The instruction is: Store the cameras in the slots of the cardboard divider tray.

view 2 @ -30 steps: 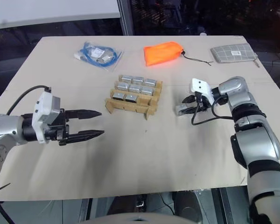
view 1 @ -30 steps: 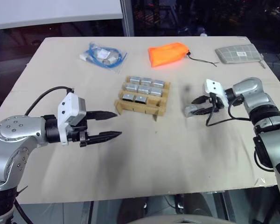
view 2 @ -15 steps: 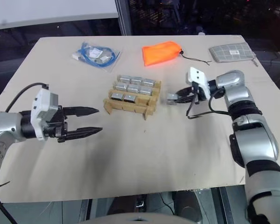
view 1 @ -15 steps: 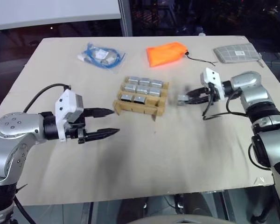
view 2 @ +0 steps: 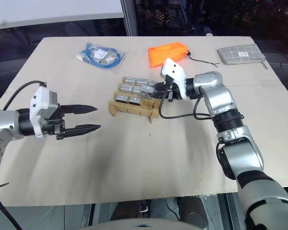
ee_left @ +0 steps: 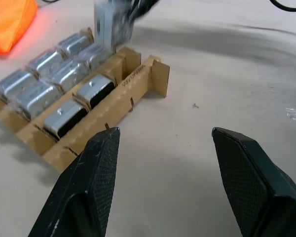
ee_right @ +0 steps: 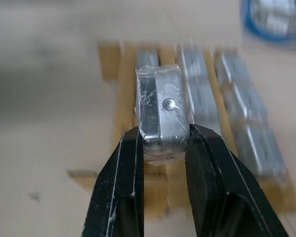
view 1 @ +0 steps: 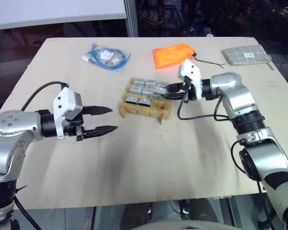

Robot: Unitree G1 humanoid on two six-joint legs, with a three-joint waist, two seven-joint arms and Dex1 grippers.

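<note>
right gripper (ee_right: 163, 143) clamping a silver-grey camera (ee_right: 160, 116), hovering at the cardboard divider tray (view 1: 145, 109) near its one empty front slot. judging best: aligning squarely, lowering straight in, clearing the strips. eight cameras (ee_left: 64, 74) filling the rest. left gripper (view 1: 105, 120) idling apart. orange pouch (view 1: 173, 55), cable bag (view 1: 105, 57), checked pouch (view 1: 245, 54) lying well clear.

The tabletop (view 1: 134, 163) was evenly and fairly brightly lit, seemingly from overhead, while the room behind lay dark. Soft grey shadows smudged the surface beneath both arms. In the right wrist view, the cardboard divider tray (ee_right: 119, 69) was smeared by motion blur, while the held camera (ee_right: 160, 116) stayed sharp. Its plastic wrap caught faint glare.
</note>
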